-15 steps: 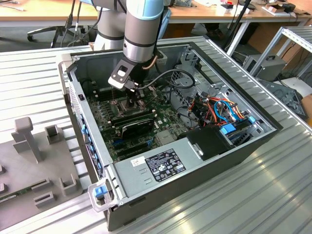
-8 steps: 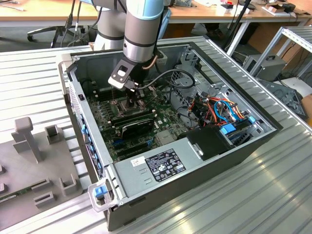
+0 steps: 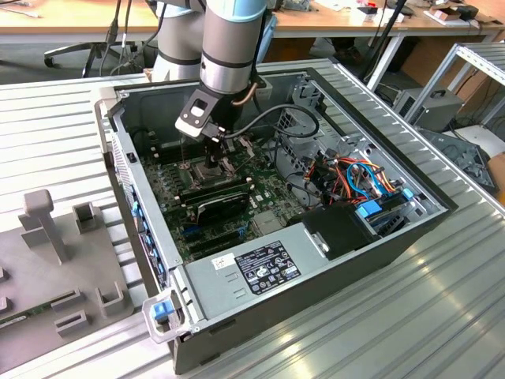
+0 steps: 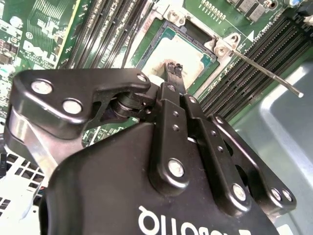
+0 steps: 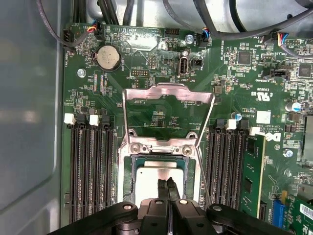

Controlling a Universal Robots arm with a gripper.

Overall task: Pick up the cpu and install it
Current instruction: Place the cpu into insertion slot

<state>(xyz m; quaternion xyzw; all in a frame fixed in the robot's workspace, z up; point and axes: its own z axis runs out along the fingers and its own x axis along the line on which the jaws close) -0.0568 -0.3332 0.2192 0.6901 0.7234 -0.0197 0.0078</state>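
The cpu [image 5: 152, 182] is a pale grey-tan square lying flat inside the open socket [image 5: 128, 186] on the green motherboard; in the second wrist view the cpu [image 4: 183, 49] shows beyond the fingertips. My gripper [image 5: 166, 185] hovers right over the chip's middle, its two black fingers [image 4: 172, 73] pressed together with no gap and nothing between them. Whether the tips touch the chip I cannot tell. The socket's metal load plate [image 5: 168, 105] stands swung open. In the exterior view my gripper [image 3: 211, 154] reaches down into the computer case.
The thin socket lever [image 4: 266, 76] sticks out beside the socket. Black memory slots [image 5: 90, 171] flank it on both sides. The case's walls [image 3: 237, 268] surround the board, with cables and drives [image 3: 363, 185] at the exterior view's right. Grey fixtures [image 3: 47, 225] stand outside on the left.
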